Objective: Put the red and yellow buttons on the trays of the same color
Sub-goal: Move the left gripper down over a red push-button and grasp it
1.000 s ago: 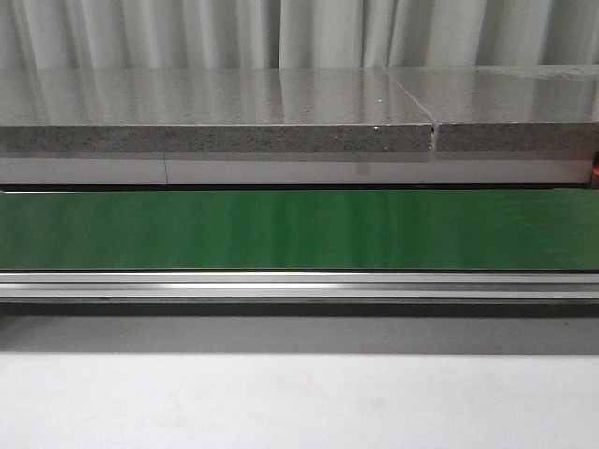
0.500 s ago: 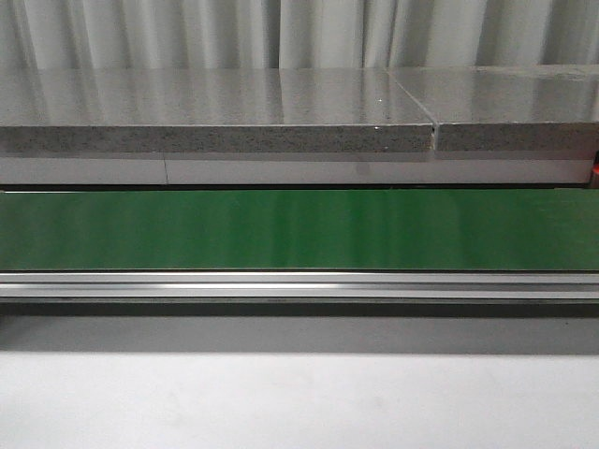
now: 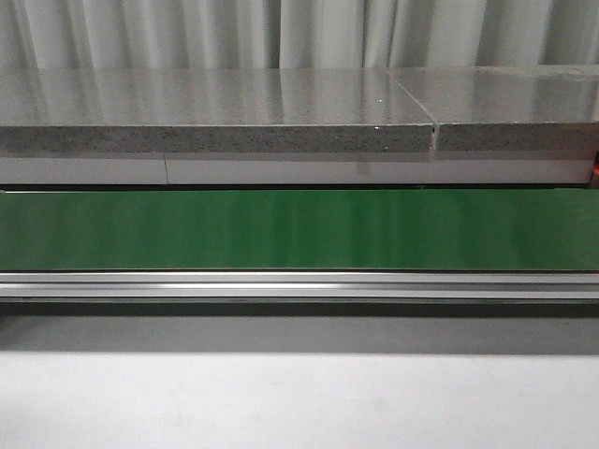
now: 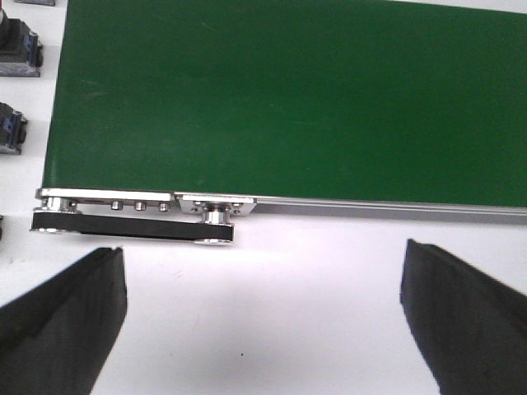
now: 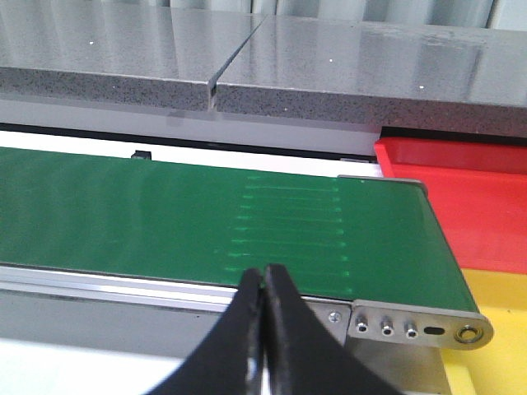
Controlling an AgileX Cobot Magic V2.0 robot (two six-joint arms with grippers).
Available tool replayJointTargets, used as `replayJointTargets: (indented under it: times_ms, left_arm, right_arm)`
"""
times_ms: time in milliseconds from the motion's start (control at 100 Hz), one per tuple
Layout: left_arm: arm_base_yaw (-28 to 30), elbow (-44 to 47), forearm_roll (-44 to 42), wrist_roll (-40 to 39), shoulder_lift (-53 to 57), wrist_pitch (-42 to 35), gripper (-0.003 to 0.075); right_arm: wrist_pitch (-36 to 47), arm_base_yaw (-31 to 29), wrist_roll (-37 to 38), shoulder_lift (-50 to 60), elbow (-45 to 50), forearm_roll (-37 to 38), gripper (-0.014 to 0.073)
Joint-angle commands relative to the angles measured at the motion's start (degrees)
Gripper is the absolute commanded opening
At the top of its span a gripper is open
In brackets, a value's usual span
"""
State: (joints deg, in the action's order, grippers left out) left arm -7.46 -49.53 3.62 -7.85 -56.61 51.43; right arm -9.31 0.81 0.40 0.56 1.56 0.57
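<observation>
Conveyor belt [image 3: 299, 229], green and bare, runs left to right across my front view, with an aluminium rail [image 3: 299, 285] along its near edge and a white table [image 3: 299, 402] nearer still. Beyond the belt sits a grey speckled counter [image 3: 215, 112] with a seam towards the right, and a pale curtain [image 3: 299, 33] hangs behind it. Neither of my arms shows in this view, and I see no buttons or trays here.

Left wrist view: my left gripper [image 4: 263, 317] is spread wide, its two black fingers [image 4: 70, 313] well apart over the white table, holding nothing. Just beyond them lies the belt's end, with a metal end bracket [image 4: 144, 212] and its small bolts. Off the belt's end, at the picture's edge, a few small dark parts [image 4: 15, 49] rest on the white surface; I cannot tell whether they are buttons.

Right wrist view: my right gripper [image 5: 263, 329] has its fingers pressed together with nothing between them, hovering over the near rail by the belt's other end. Just past that end sits the red tray [image 5: 461, 193], and touching it on its near side is the yellow tray [image 5: 494, 309]. Both trays look bare where I can see them
</observation>
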Motion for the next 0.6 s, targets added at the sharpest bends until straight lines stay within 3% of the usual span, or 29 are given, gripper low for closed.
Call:
replayJointTargets:
  times_ms: [0,290,590]
  left_arm:
    - [0.0,-2.1,-0.7,-3.1,0.5,-2.2,0.0670]
    - [0.1,-2.1,-20.3,-22.5,0.5,-1.1,0.0670]
    - [11.1,-1.7,-20.0,-23.4,-2.3,-1.6,0.0670]
  right_arm:
    - [4.7,0.0,0.1,1.0,-0.6,0.3,-0.0068]
    - [4.7,0.0,0.1,1.0,-0.6,0.3,-0.0068]
    - [4.7,0.0,0.1,1.0,-0.6,0.3,-0.0068]
